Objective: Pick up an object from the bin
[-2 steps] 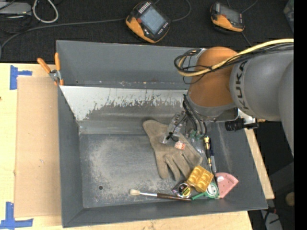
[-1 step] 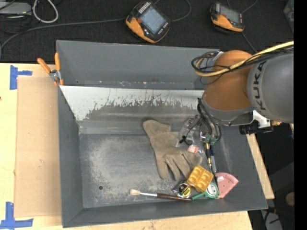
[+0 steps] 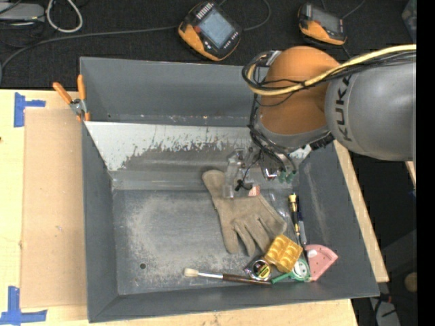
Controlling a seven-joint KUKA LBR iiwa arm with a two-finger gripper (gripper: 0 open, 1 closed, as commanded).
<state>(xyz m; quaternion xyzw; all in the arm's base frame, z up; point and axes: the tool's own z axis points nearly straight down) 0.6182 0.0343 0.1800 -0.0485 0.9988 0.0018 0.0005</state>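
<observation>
Tan and floppy, a work glove (image 3: pixel 248 217) lies in the middle of the grey bin (image 3: pixel 156 107). Its cuff points to the back wall and its tips point to the front right corner. The gripper (image 3: pixel 240 180) hangs right over the cuff end of the glove, low down. It is very near the cuff or touching it, but which one cannot be told. It also cannot be told if the gripper is spread or pressed together, because the dark parts there are all mixed up. Above it sits the arm's round orange cover (image 3: pixel 296 90). The glove looks flat on the floor, not lifted. The step now seems to be getting a good pinch on the cuff. To do that well, the robot should go straight down and pinch a fold where the cloth is bunched, not a flat part. A glove is soft and will sag, so it needs a high, gentle lift. The robot should keep off the thin yellow-and-black tool (image 3: pixel 294 212) just beside the glove. The glove's tips lie by a heap: a yellow block (image 3: pixel 283 252), a pink thing (image 3: pixel 321 259), a small tape measure (image 3: pixel 261 269) and a paintbrush (image 3: pixel 228 276). They could get dragged along.
</observation>
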